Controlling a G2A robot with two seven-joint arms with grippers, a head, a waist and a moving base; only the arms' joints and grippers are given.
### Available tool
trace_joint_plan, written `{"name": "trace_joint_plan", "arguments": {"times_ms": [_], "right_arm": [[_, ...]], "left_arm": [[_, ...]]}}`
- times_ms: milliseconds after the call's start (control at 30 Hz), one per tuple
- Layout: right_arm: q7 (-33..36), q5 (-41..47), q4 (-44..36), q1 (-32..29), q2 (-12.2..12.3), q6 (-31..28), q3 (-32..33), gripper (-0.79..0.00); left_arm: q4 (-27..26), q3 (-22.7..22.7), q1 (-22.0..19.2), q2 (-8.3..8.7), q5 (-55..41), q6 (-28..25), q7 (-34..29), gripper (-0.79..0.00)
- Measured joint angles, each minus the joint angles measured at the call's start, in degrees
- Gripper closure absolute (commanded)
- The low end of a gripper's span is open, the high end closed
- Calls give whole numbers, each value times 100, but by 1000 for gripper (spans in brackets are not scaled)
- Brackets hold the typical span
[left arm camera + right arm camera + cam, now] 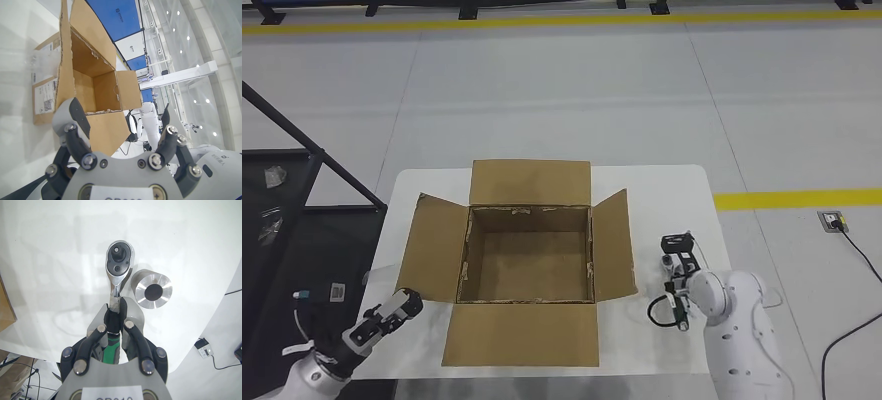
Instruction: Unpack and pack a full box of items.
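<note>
An open cardboard box stands in the middle of the white table, its flaps spread outward and its inside bare. My right gripper is shut on a ratchet wrench with a green and black handle, low over the table to the right of the box. A short metal cylinder with a dark bore lies right beside the wrench head. My left gripper hangs open at the table's front left corner, facing the box, nothing between its fingers.
A clear plastic bag lies against the box's left flap. A black rack stands left of the table. A floor socket with a cable sits to the right. Bare table surface lies behind the box and at its right.
</note>
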Motion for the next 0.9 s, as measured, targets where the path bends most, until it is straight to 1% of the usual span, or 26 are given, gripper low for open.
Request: {"name": "trace_joint_plan", "arguments": {"times_ms": [167,267,300,333,367,500,567,600,633,700,733,833,900], "right_arm": [[1,189,242,115,33,-172,-97,0],[-5,196,449,208,51,-136,-175,0],[-14,194,541,254,58,-108,-200,-25],[-25,198,606,286,64,-89,-217,-252],[-37,209,659,314,69,-70,-232,-299],[-67,284,736,366,97,-24,-273,-376],[-70,316,673,353,109,-9,-294,-520],[-77,340,597,329,115,1,-312,-573],[-85,362,520,302,120,9,-323,-690],[-97,425,271,216,132,30,-345,-767],[-91,439,131,168,136,58,-355,-785],[-115,486,-523,-26,140,323,-397,-785],[-192,667,-1191,-212,135,441,-438,-785]], "left_arm": [[10,-26,34,2,-24,-14,27,-785],[1,-33,50,4,-31,-18,33,-785],[-1,-36,55,4,-36,-18,35,-785],[-3,-40,59,5,-41,-19,39,-785],[-5,-46,65,5,-43,-23,44,-785],[0,-92,93,7,-95,-63,54,-785],[0,-112,108,8,-119,-84,51,-785],[-3,-122,119,8,-131,-97,46,-785],[-5,-129,127,9,-138,-104,42,-785],[-7,-145,141,10,-145,-119,37,-785],[-7,-150,146,10,-151,-127,34,-785],[-10,-175,169,12,-170,-163,22,-785],[-18,-198,194,12,-189,-196,14,-785]]}}
